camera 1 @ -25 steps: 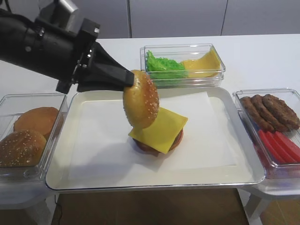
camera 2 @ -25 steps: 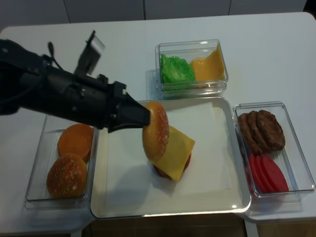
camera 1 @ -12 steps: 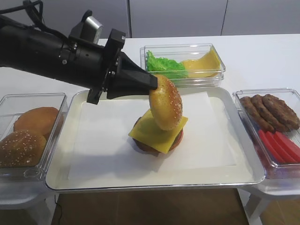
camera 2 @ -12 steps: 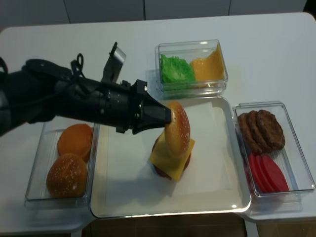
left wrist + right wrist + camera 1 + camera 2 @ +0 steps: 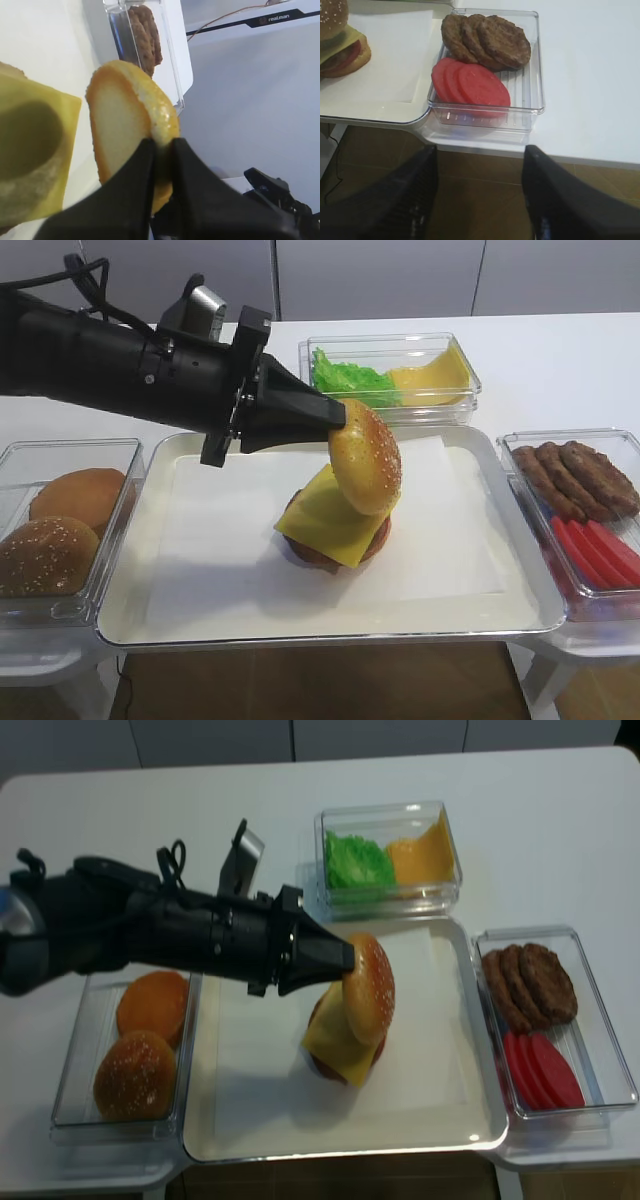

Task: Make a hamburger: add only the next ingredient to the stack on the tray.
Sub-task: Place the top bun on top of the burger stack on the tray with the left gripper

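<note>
Landmark = the tray point(image 5: 150, 540), cream-white w/ paper liner, mid-table.

Left of tray: clear box point(image 5: 60, 455) w/ 2 buns, a smooth bun point(image 5: 78, 495) at the back and a seeded bun point(image 5: 45, 555) at the front.

Over tray's left half: left arm reaches in from the left, nearly horizontal. Left gripper point(image 5: 338, 418) is clamped narrow on the rim of the sesame bun top point(image 5: 365, 458), fingers point(image 5: 145, 170) pinching its edge. Bun top hangs on edge, tilted, dome facing right, cut side facing left, over tray's middle. Its lower edge is at the cheese slice point(image 5: 325, 525); can't tell if touching.

Tray centre: the stack point(image 5: 335, 535), brown base w/ yellow cheese slice on it, corners overhanging, cheese tipped up at the back.

Behind tray: clear box point(image 5: 390, 345) w/ green lettuce point(image 5: 350, 378) left, yellow cheese slices point(image 5: 430, 375) right.

Right of tray: clear box point(image 5: 532, 75) w/ brown patties point(image 5: 487, 40) at the back, red tomato slices point(image 5: 470, 85) in front.

Right gripper point(image 5: 477, 200) sits low, off tray's front right corner, beyond table edge, fingers part open, holding nothing.
</note>
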{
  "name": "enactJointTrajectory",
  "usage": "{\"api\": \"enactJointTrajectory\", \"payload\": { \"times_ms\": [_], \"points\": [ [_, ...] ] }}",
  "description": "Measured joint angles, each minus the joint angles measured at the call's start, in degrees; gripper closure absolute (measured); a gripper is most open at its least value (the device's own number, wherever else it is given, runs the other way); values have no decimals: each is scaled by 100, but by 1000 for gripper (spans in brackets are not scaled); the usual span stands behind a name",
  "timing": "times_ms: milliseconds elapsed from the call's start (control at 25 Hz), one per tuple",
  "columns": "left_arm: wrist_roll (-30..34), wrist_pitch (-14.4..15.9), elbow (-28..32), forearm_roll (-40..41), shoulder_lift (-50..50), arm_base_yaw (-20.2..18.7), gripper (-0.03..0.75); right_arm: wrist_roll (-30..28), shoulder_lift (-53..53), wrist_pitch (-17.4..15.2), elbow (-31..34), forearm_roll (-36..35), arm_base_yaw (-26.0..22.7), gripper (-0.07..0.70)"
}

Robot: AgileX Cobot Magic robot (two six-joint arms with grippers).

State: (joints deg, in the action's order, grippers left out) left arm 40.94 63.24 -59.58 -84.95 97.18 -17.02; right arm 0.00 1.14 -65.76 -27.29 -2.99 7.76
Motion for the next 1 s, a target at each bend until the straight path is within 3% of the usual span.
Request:
{"api": "enactJointTrajectory", "payload": {
  "times_ms": [1000],
  "points": [
    [65, 193, 0, -62, 385, 0, 653, 0, 0, 0, 0, 0, 0, 226]
  ]
}}
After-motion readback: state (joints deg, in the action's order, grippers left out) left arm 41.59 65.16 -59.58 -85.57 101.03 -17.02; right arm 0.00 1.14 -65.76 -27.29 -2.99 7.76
